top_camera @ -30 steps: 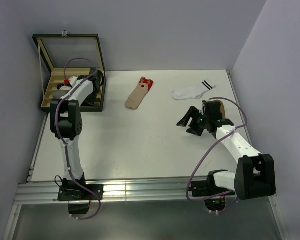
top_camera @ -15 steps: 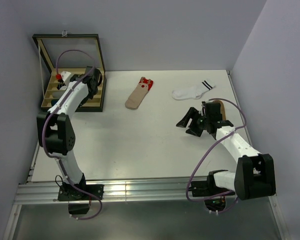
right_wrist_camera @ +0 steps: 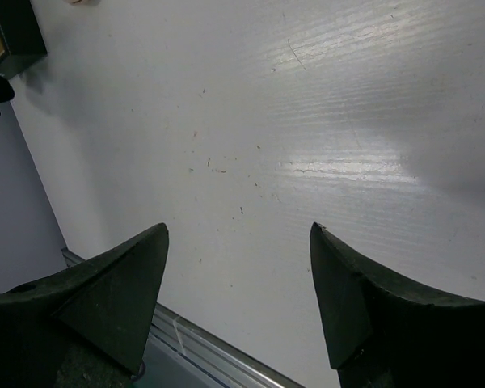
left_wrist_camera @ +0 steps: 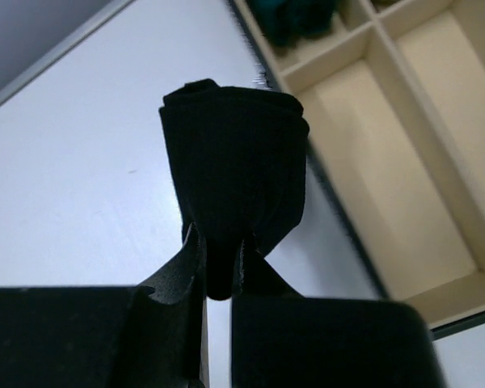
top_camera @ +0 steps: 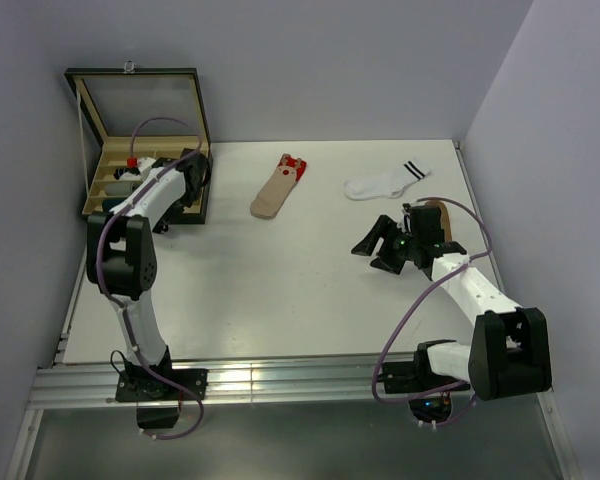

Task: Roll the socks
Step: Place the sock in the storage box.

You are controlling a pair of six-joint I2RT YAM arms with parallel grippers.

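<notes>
One black sock [left_wrist_camera: 234, 153] (rolled) pinched in left gripper [left_wrist_camera: 220, 246].

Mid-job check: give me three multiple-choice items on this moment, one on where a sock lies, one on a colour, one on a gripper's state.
1. Where is the beige sock?
A) inside the box
B) flat on the table, between the box and the white sock
C) in the right gripper

2. What colour is the rolled sock in the left gripper?
A) white
B) black
C) beige

3. How is the right gripper?
A) open, holding nothing
B) shut on the white sock
C) shut on nothing

Answers:
1 B, the top view shows it lying on the table, apart from both arms.
2 B, the roll pinched between the fingers is black.
3 A, its fingers stand wide apart with only bare table between them.
</notes>
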